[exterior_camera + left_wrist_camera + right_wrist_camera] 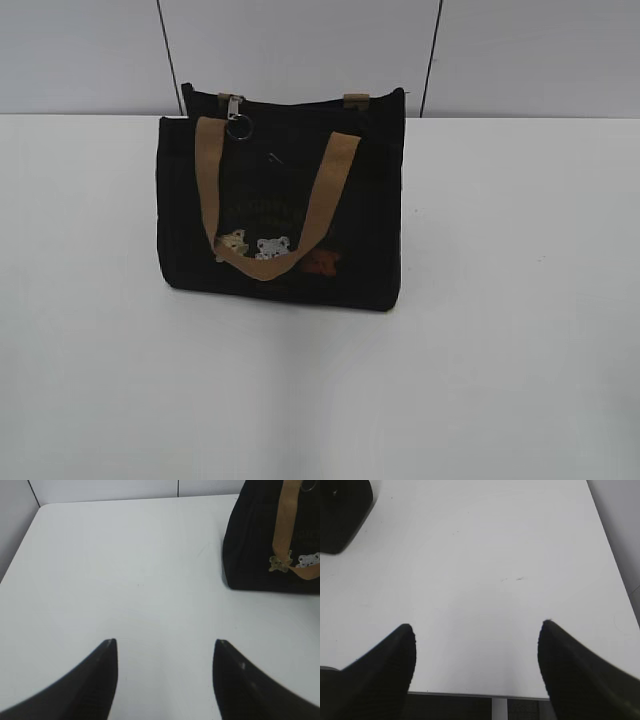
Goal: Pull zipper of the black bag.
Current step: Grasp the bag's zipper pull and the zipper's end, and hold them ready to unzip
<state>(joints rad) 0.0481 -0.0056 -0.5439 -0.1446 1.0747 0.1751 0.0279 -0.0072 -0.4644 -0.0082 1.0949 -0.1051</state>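
Currently the white table (520, 300) fills most of the exterior view, grey panelled wall (300, 50) behind it. Black bag (280, 210) stands upright at frame centre, tan handle (265, 200) draped down its front. Zipper (234, 108) sits at the bag's top edge, upper left of the bag, ring hanging below the tab; track runs left-right along the top.

Left gripper (162, 675): jaws part open, nothing held, low over bare table; bag is upper right in its view, near. Right gripper (477, 667): spread wide, also empty; only a bag corner at upper left, farther off.

Judgement: left arm is nearer the pull tab. Neither arm shows in the exterior view.
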